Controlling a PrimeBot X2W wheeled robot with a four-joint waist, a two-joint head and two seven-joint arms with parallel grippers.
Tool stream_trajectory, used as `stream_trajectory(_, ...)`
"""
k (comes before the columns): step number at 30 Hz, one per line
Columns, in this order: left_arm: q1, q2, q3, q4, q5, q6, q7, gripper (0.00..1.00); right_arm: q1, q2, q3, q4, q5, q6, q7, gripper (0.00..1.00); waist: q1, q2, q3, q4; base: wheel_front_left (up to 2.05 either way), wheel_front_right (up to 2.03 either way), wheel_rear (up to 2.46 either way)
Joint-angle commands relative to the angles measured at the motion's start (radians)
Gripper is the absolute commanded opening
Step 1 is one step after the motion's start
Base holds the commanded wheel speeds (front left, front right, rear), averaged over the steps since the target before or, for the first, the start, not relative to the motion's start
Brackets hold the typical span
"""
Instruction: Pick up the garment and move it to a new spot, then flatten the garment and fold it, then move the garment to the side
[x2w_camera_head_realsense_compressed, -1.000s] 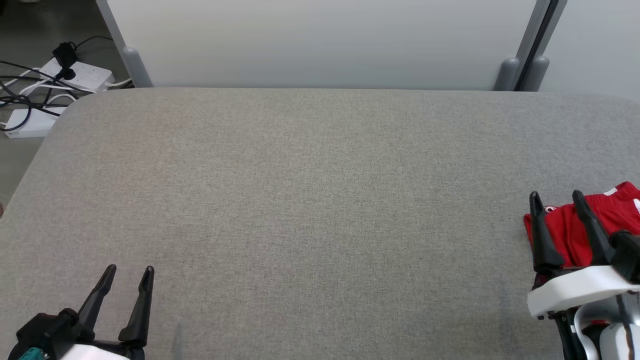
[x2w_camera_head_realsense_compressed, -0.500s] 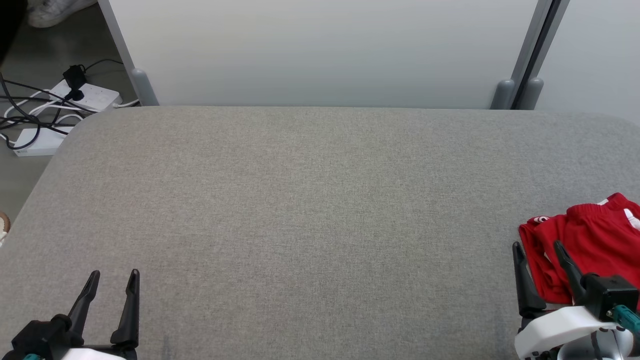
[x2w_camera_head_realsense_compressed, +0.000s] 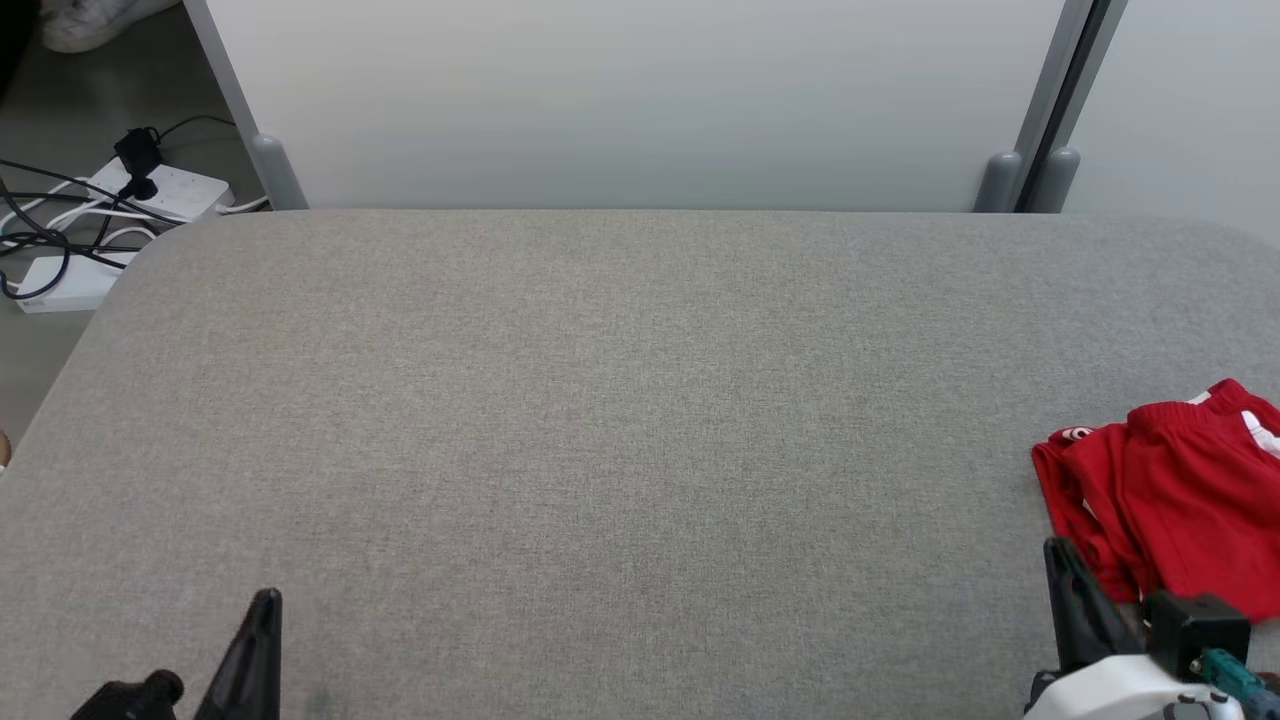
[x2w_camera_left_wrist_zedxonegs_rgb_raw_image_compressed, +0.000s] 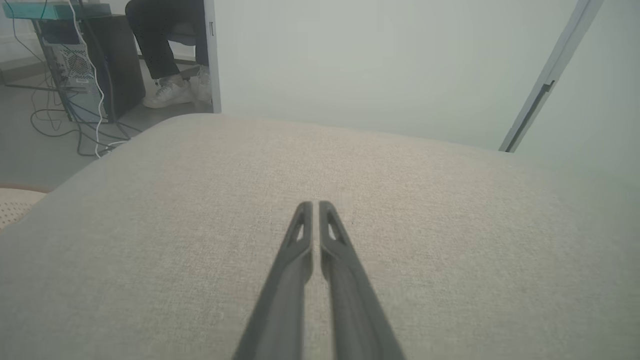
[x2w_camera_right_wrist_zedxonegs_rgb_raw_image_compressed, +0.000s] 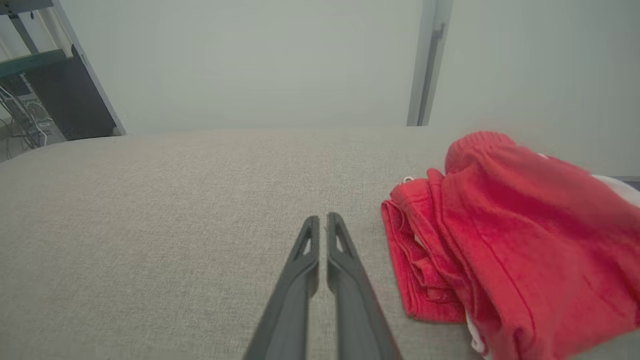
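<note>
Garment (x2w_camera_head_realsense_compressed: 1170, 500), red knit with white trim, lies bunched in soft folds at four o'clock on the table (x2w_camera_head_realsense_compressed: 600, 400). It sits just at one o'clock of my right pincer (x2w_camera_right_wrist_zedxonegs_rgb_raw_image_compressed: 322, 217), apart from it. That pincer's two dark tapered fingers (x2w_camera_right_wrist_zedxonegs_rgb_raw_image_compressed: 295, 280) stand pressed nearly together, gripping nothing. My left pincer (x2w_camera_left_wrist_zedxonegs_rgb_raw_image_compressed: 315, 205), at seven o'clock, is closed the same way above the table. Grey woven covering spreads wide from the garment toward nine o'clock, and the far corners are rounded. A pale, flat partition (x2w_camera_head_realsense_compressed: 640, 100) lines the twelve o'clock edge. White power strips (x2w_camera_head_realsense_compressed: 150, 190) lie beyond the ten o'clock corner.
</note>
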Motion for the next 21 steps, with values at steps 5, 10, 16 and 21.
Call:
stream_trajectory(5,-0.011,-0.001,0.004,-0.005,-0.050,0.000,0.015,0.00,-0.012,-0.002,-0.007,0.000,0.058,0.000,0.015,0.00,0.0014,-0.0001,-0.001,-0.001,0.00,0.00,0.00)
stream_trajectory(10,-0.017,-0.007,0.007,-0.007,-0.100,0.000,0.030,0.00,-0.013,-0.003,-0.008,-0.003,0.119,0.000,0.023,0.00,0.0006,-0.0001,-0.001,-0.003,0.00,0.00,0.00)
stream_trajectory(16,-0.027,-0.013,0.010,-0.007,-0.161,0.000,0.046,0.00,-0.017,-0.004,-0.009,-0.004,0.191,0.001,0.033,0.00,0.0001,-0.0001,0.000,-0.004,0.00,0.00,0.00)
stream_trajectory(21,-0.035,-0.019,0.013,-0.008,-0.211,0.000,0.061,0.00,-0.020,-0.005,-0.011,-0.005,0.252,0.001,0.043,0.00,0.0000,-0.0001,0.000,-0.006,0.00,0.00,0.00)
